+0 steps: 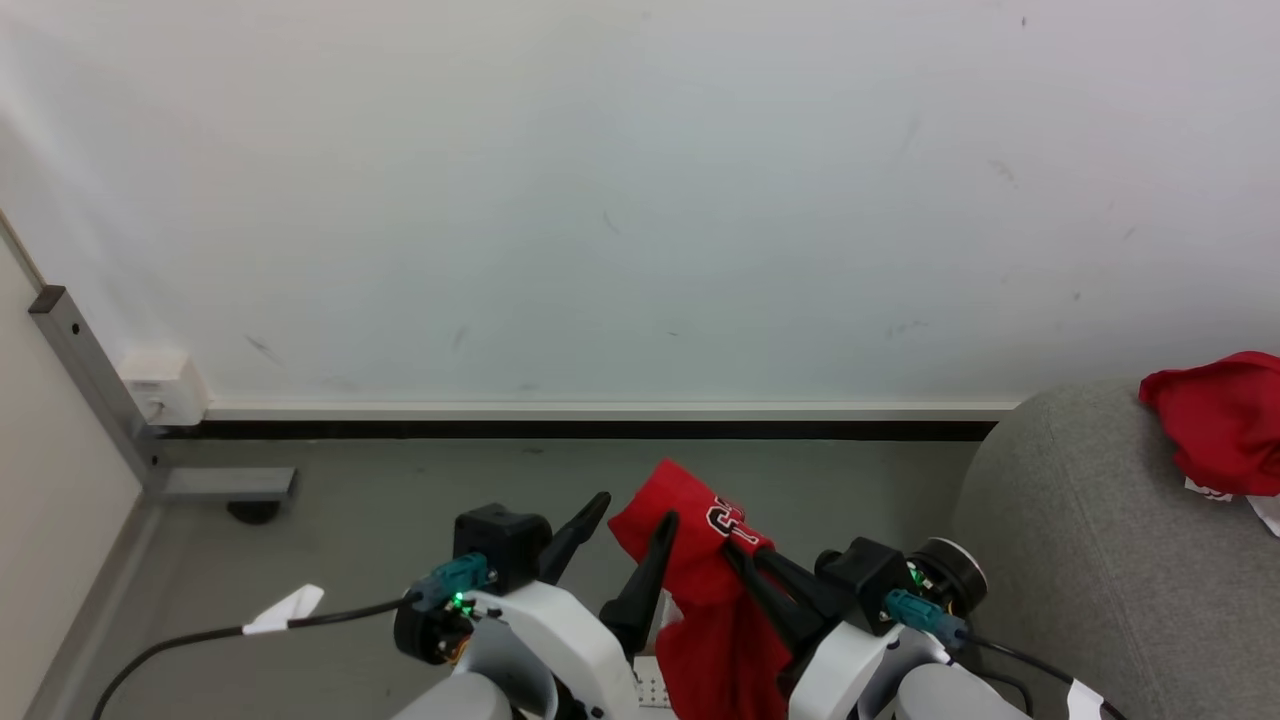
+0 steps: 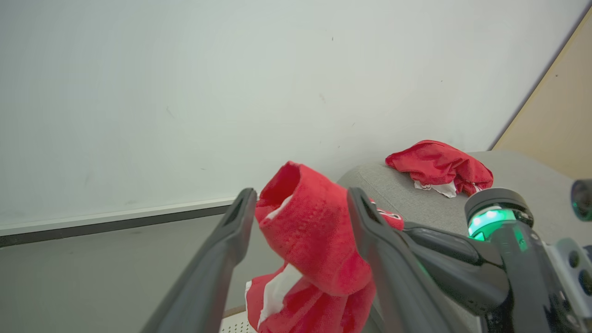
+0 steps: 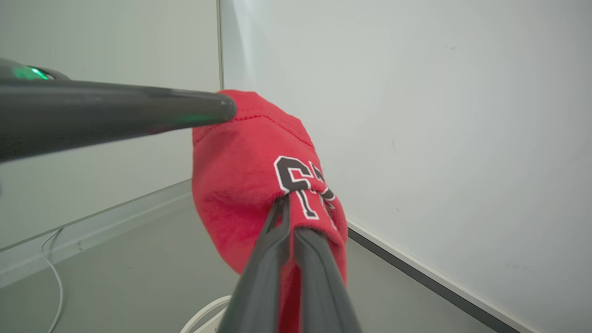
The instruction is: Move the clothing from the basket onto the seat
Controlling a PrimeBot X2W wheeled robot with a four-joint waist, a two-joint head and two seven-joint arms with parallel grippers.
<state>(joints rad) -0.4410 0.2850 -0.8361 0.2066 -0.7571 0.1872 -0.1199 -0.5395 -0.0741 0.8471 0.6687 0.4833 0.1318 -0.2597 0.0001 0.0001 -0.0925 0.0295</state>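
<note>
Right fingers [image 3: 274, 259] clamp the jersey [image 3: 245, 185]; left fingers [image 2: 222, 252] spread wide, one touching it.

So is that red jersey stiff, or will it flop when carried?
Probably floppy: the jersey folds over and hangs limp from the shut right gripper. Likely light, since that thin pinch holds it. It might snag on the open left gripper, whose fingers straddle it.

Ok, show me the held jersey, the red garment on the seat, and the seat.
held jersey [image 1: 700, 590], head view, red fabric below lettering.
red garment on the seat [image 1: 1220, 420], head view, its middle.
seat [image 1: 1080, 560], head view, bare grey cushion.
</note>
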